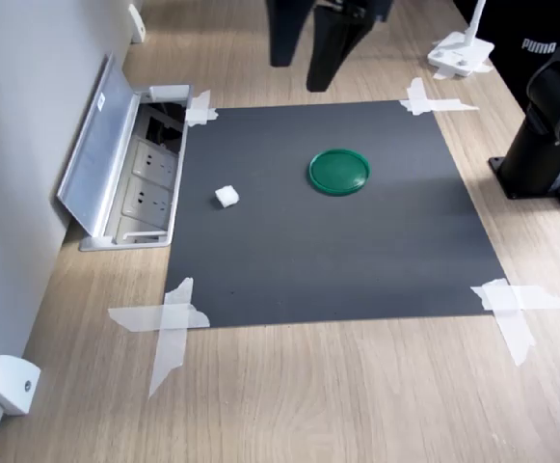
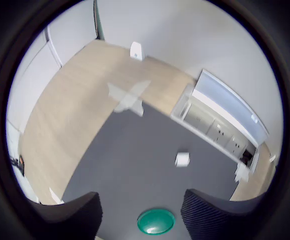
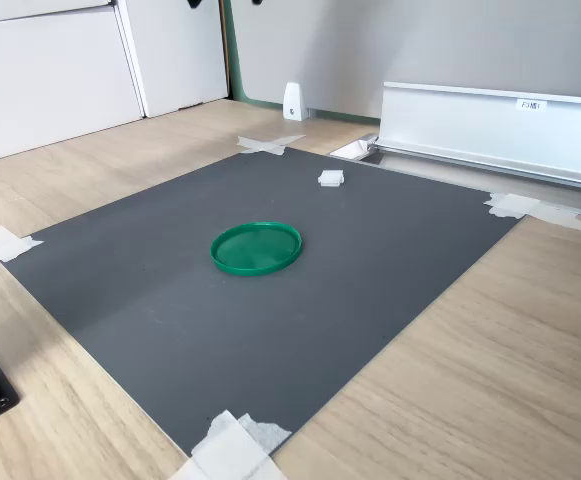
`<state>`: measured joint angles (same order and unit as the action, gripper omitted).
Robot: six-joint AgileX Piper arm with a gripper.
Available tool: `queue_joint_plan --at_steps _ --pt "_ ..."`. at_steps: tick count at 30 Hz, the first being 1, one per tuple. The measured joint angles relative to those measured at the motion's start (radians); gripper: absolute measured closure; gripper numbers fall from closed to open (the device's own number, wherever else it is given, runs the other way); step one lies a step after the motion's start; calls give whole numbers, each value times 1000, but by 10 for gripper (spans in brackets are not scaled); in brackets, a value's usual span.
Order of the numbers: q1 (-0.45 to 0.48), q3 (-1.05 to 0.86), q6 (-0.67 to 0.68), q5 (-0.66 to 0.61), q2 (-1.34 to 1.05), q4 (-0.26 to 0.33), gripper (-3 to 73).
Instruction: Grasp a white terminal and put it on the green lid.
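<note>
The white terminal [image 1: 226, 197] is a tiny white block lying on the black mat [image 1: 357, 260], apart from the green lid [image 1: 338, 172], a flat round disc near the mat's middle. Both also show in the second exterior view, the terminal [image 3: 331, 178] beyond the lid [image 3: 257, 248]. My gripper [image 1: 301, 75] hangs high above the mat's far edge, open, with nothing between its dark fingers. In the wrist view the gripper [image 2: 141, 197] frames the lid [image 2: 155, 221], with the terminal [image 2: 182, 159] farther off.
An open socket box with a raised metal flap [image 1: 116, 164] sits at the mat's edge in the first exterior view's left. White tape strips [image 1: 169, 323] hold the mat's corners. A white wedge [image 1: 12, 384] lies near the wall. The arm's black base [image 1: 549, 135] stands at the right.
</note>
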<state>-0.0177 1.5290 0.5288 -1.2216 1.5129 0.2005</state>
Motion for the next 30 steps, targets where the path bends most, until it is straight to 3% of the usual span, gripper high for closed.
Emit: queue_joint_plan --at_steps 7,13,20,30 --pt "-2 128 -44 -4 127 -43 -6" --pt "-65 132 -47 -5 242 -145 -1" --pt "-82 71 -37 42 271 -200 20" --pt "-38 -39 64 175 346 -200 23"
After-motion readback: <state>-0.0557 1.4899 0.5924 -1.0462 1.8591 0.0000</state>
